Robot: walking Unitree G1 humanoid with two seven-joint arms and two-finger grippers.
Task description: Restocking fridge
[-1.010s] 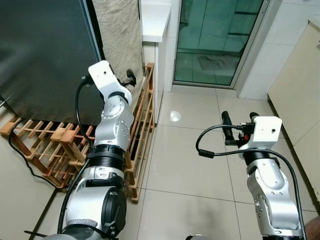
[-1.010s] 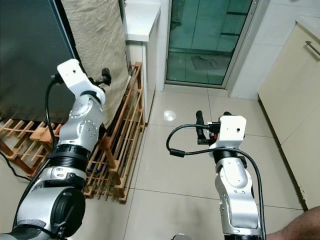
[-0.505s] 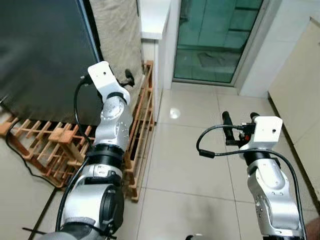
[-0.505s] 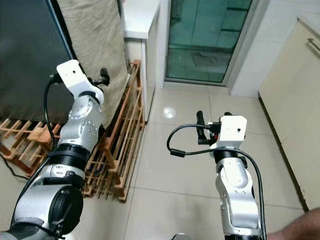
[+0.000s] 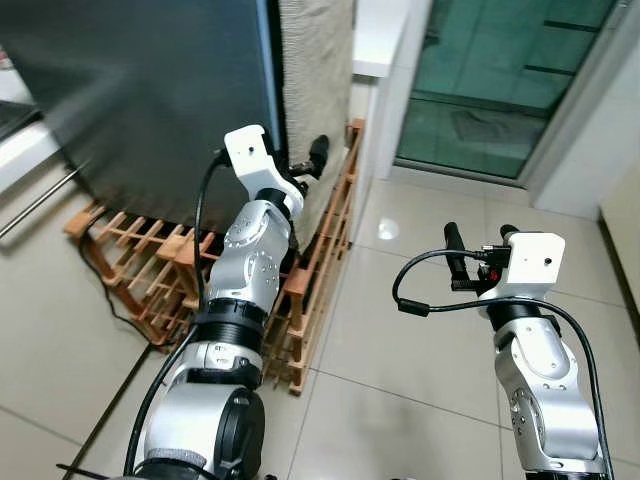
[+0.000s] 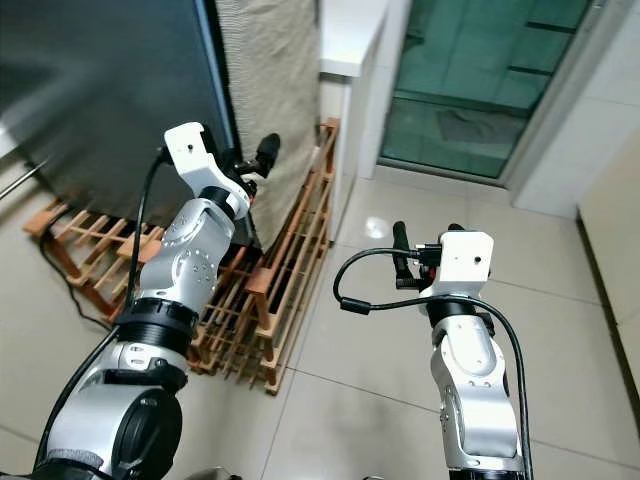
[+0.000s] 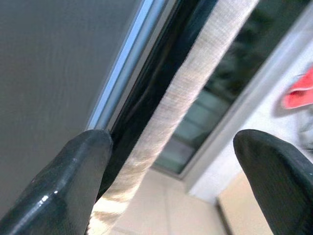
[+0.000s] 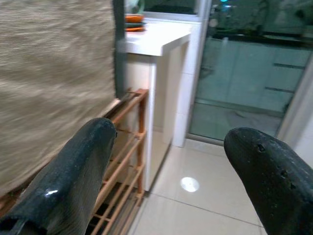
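Near right, over bare floor tiles (image 5: 400, 340), your right gripper (image 5: 478, 240) hangs with fingers spread. Farther left, your left gripper (image 6: 262, 155), also spread, sits beside the dark fridge door (image 5: 150, 90), above the wooden rack (image 5: 320, 250).

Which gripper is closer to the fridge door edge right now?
Left. The left gripper is raised at the dark fridge door, its open fingers by the door's right edge. The right gripper hangs open over the tiled floor, well off to the right.
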